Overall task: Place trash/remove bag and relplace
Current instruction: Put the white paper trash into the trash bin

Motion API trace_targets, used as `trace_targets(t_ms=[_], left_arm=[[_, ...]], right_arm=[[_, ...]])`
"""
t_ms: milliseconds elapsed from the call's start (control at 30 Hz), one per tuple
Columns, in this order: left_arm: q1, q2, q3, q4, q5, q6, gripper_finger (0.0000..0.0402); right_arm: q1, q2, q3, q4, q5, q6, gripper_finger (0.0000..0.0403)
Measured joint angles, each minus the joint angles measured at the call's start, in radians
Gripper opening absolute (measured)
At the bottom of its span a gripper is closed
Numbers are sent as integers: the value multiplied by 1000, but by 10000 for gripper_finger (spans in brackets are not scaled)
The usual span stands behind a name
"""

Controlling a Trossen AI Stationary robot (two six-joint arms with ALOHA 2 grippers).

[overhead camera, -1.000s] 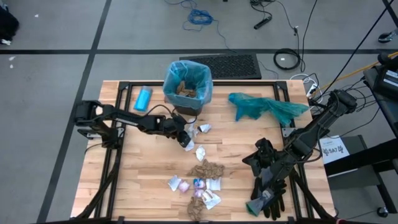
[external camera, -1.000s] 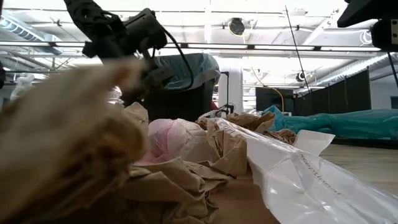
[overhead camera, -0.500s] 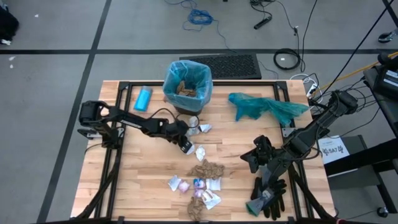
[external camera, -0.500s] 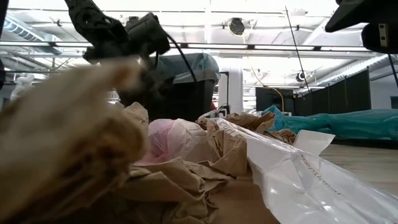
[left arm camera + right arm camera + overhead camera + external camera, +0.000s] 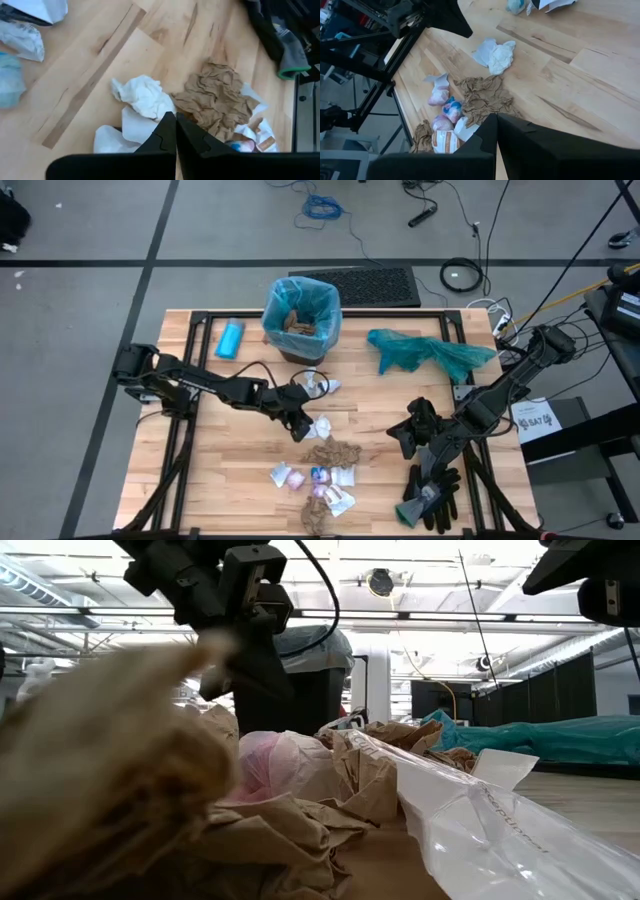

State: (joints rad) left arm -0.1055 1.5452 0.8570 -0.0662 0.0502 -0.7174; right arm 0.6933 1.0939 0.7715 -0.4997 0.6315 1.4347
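The trash lies on the wooden table: a crumpled white scrap (image 5: pixel 322 427) (image 5: pixel 144 95), a brown paper wad (image 5: pixel 332 452) (image 5: pixel 215 97), and wrappers (image 5: pixel 312 480) nearer the front edge. The pale blue bag (image 5: pixel 300 315) lines a dark bin at the far middle, with brown wads inside it. My left gripper (image 5: pixel 300 428) (image 5: pixel 175 117) is shut and hovers just left of the white scrap, with nothing showing between its fingers. My right gripper (image 5: pixel 400 436) (image 5: pixel 496 116) is shut and empty, raised right of the pile.
A darker teal bag (image 5: pixel 430 352) lies at the far right. Black-and-grey gloves (image 5: pixel 432 480) sit at the near right. A light-blue bottle (image 5: pixel 231 338) is left of the bin, and two white scraps (image 5: pixel 318 385) lie just in front of it. Bare wood shows at the near left.
My left gripper has swung from the scraps in front of the bin toward the table's near edge and the pile, rising a little. It looms larger in the low view. The right arm has kept still.
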Motion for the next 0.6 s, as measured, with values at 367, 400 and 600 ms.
trace_targets(t_ms=[367, 400, 600], left_arm=[[18, 0, 1, 2, 78, -9, 75], [23, 0, 1, 2, 78, -9, 86], [57, 0, 1, -8, 78, 23, 149]], right_arm=[[0, 0, 0, 3, 0, -7, 0], [0, 0, 0, 5, 0, -7, 0], [0, 0, 0, 11, 0, -7, 0]])
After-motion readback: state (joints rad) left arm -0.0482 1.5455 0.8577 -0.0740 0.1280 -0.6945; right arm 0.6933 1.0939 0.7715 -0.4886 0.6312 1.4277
